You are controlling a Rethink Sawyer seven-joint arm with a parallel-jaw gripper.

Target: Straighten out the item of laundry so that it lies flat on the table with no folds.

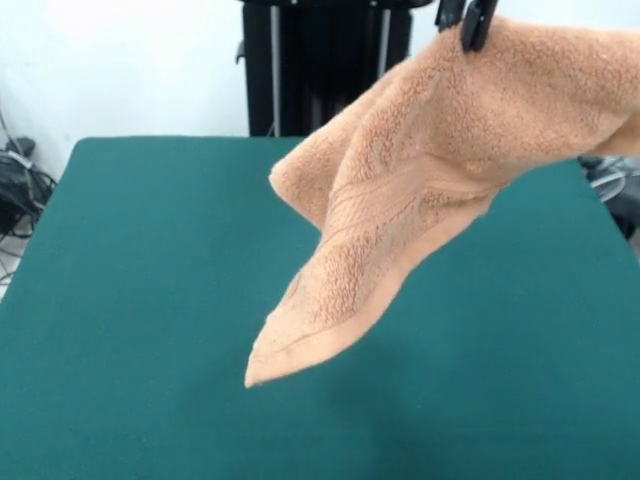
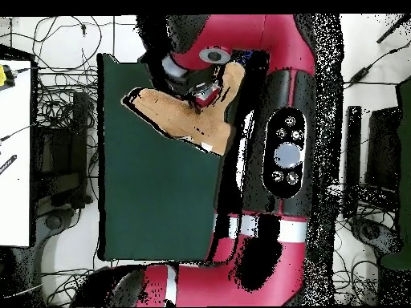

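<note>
The orange-tan towel [image 1: 420,190] hangs in the air, folded and draped, its lower corner pointing down to the left above the green table [image 1: 150,300]. My gripper [image 1: 468,22] is at the top edge of the front view, its black fingertips shut on the towel's upper part. In the overhead view the towel [image 2: 172,115] shows bunched near the table's far end, under the gripper [image 2: 205,87]. A woven band runs across the towel's hanging part.
The red and black arm [image 2: 273,152] stretches along the right side of the table [image 2: 152,200] in the overhead view. Cables and equipment lie on the floor around the table. A white surface [image 2: 14,152] stands at the left.
</note>
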